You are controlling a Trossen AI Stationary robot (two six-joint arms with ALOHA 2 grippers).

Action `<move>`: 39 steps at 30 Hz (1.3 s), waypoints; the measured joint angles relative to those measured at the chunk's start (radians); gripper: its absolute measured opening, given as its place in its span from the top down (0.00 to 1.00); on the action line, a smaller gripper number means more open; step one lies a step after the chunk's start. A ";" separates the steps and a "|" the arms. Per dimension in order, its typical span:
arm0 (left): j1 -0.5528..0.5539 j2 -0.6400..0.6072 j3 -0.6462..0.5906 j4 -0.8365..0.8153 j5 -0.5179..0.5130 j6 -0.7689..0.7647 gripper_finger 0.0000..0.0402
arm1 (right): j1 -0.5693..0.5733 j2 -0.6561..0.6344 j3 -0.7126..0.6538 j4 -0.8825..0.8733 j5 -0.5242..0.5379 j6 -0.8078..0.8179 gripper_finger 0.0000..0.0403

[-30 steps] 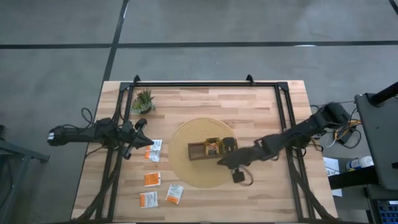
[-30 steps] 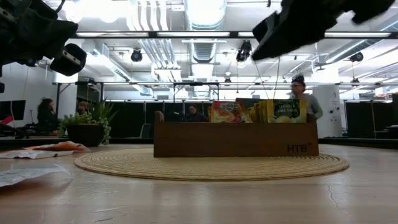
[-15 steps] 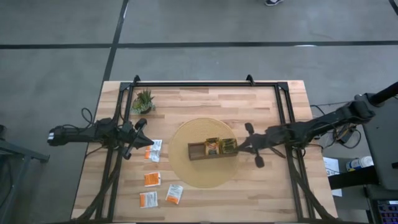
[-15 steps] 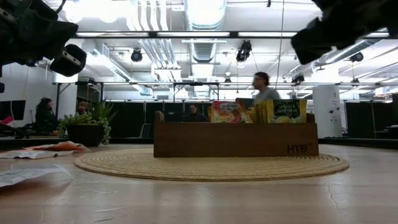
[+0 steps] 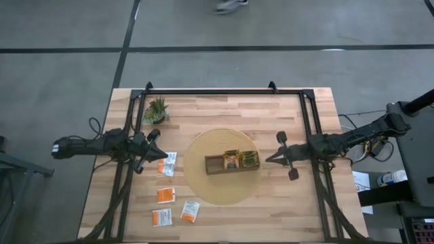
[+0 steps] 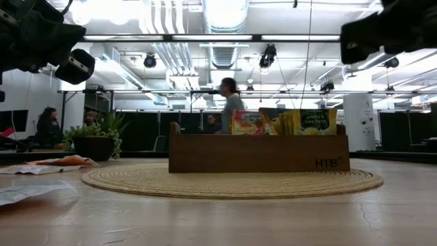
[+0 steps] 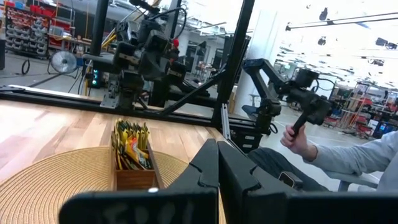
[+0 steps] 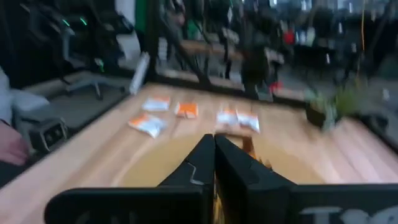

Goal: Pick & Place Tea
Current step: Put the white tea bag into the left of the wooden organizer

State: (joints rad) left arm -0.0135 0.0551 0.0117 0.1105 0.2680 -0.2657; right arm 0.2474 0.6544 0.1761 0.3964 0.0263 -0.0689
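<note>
Sachets first, top-down view: four loose tea sachets on the table in the lower left of frame, one of them just beside the left gripper. More standing in the tray on the round mat at centre. Right gripper right of centre, just off the mat's edge, pinched closed on nothing. Left one closed and empty too. Plant upper left, well clear.

My guess at the step in hand: backing the right arm away from the tray. For any later pick, open the jaws before coming down, drop flat over the nearest packet, pinch an edge rather than the flat face, lift clear before swinging toward the tray. Thin flat packets, probably easy to slide instead of grab.

Table-level view: tray centre frame with sachets poking above its wall. Loose packets at far left only seen as flat slivers, count impossible. Both arms cut off by the top edge, no fingertips visible. Person behind the tray, in the background.

Left wrist view: fingers pressed together, tray end-on at centre left with sachets upright inside. Someone's hand at right, beyond the table.

Right wrist view: fingers together, loose sachets across the upper middle, too smeared to read labels. Tray mostly hidden behind the fingers.
</note>
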 joint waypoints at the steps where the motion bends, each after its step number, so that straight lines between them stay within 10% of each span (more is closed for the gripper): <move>1: 0.000 0.000 0.000 0.000 0.000 0.000 1.00 | 0.000 -0.023 -0.018 0.025 -0.015 -0.010 0.98; 19: 0.000 0.000 0.000 0.000 0.000 0.000 1.00 | -0.026 -0.639 -0.054 -0.138 -0.188 0.012 0.98; 25: 0.000 0.000 0.000 -0.004 0.000 0.000 1.00 | -0.025 -0.637 -0.156 0.007 -0.287 -0.059 0.98; 39: 0.000 0.002 0.000 -0.023 0.000 0.000 1.00 | -0.026 -0.630 -0.165 -0.367 -0.194 -0.175 0.98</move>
State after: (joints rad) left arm -0.0135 0.0574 0.0119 0.0871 0.2676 -0.2659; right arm 0.2214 0.0247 0.0108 0.0296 -0.1675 -0.2435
